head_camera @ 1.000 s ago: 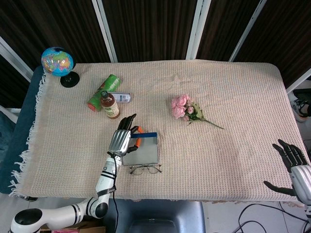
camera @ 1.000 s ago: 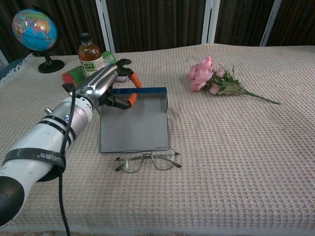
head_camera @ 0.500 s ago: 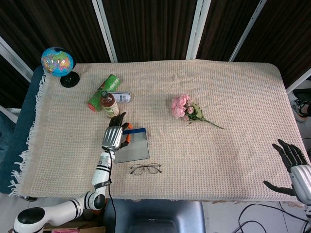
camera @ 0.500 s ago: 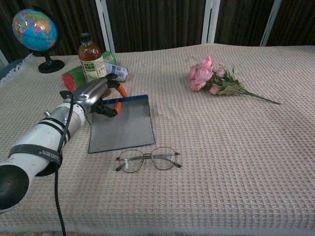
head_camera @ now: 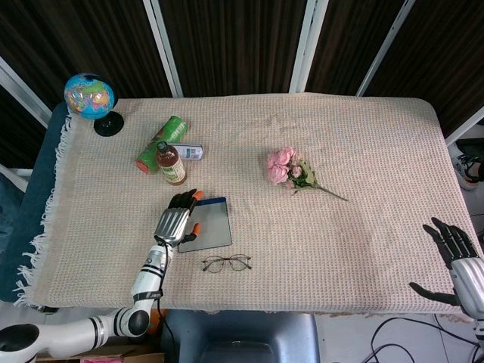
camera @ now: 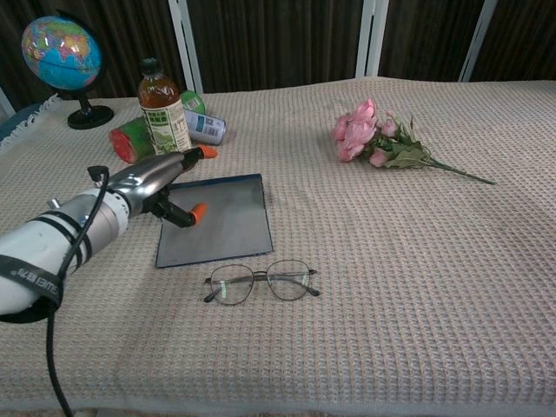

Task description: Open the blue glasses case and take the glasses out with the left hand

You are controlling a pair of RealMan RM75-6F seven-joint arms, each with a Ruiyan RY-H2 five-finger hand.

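Note:
The blue glasses case [head_camera: 210, 223] [camera: 221, 219] lies flat on the cloth, its grey face up. The wire-rimmed glasses [head_camera: 226, 263] [camera: 261, 281] rest on the cloth just in front of it, apart from the case. My left hand [head_camera: 176, 221] [camera: 161, 178] hovers at the case's left edge with its orange-tipped fingers [camera: 207, 152] stretched out and apart, the thumb over the case's left part, gripping nothing. At the table's near right corner my right hand [head_camera: 457, 253] stays with its fingers spread and empty; the chest view does not show it.
A tea bottle [head_camera: 172, 164] [camera: 161, 109], a green can [head_camera: 161, 144] [camera: 130, 141] and a small can [head_camera: 189, 151] [camera: 204, 128] sit close behind the left hand. A globe [head_camera: 89, 97] [camera: 61, 52] stands far left. Pink flowers [head_camera: 291, 172] [camera: 373, 139] lie mid-table.
The left hand lowered the case onto the cloth further to the left, then let go and drew back to its left edge. The glasses and the right hand have not moved.

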